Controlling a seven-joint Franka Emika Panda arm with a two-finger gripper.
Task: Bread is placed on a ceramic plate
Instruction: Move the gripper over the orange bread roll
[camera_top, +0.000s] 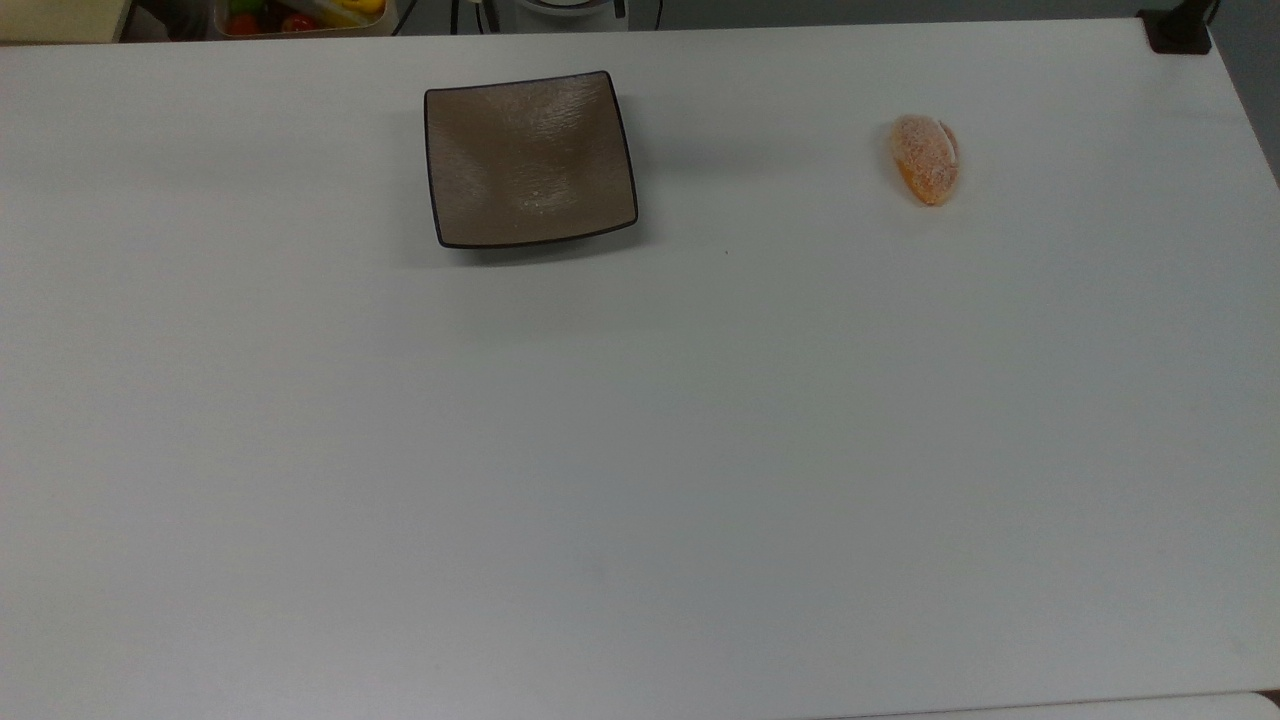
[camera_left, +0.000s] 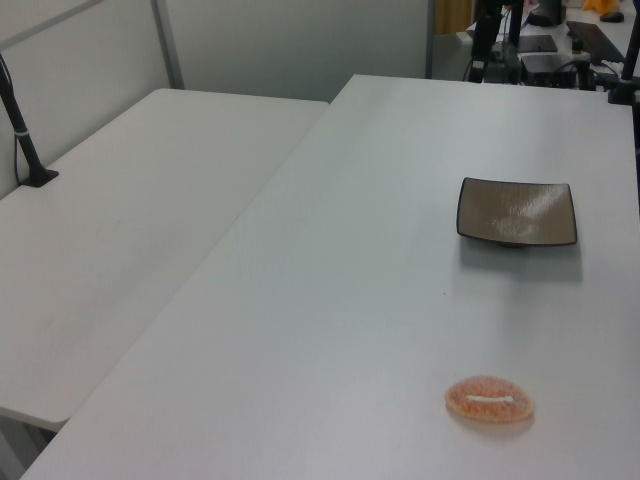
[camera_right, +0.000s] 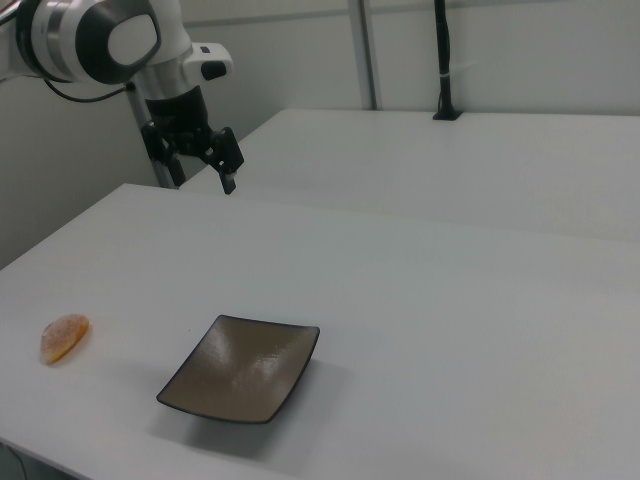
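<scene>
Bread (camera_top: 925, 158): lies on the bare table (camera_top: 640, 450), near the top view's right and far edge. Oval, orange-brown, whitish dusting over most of its top, with more orange on the end nearer the camera in the top view. In the left view it (camera_left: 489, 399) sits near the bottom edge, pale slit facing the camera. In the right view it (camera_right: 64, 337) is at the far left of the table.

Plate (camera_top: 530, 158): square, glossy brown, thin dark rim, corners turned up, shallow dip in the middle. Nothing on it. It stands on the table to the left of the bread in the top view, well apart from it. In the left view it (camera_left: 517, 211) lies beyond the bread; in the right view it (camera_right: 241, 367) is to the right of the bread.

Bread vs plate: apart, no contact; bread not on the plate.

Gripper (camera_right: 198, 168): in the right view it hangs above the far left part of the table, well apart from both bread and plate. Fingers spread, holding nothing.

Arm (camera_right: 95, 38): white with dark joints, entering from the right view's upper left.

Second table (camera_left: 130, 220): white, adjoining, at the left view's left.
</scene>
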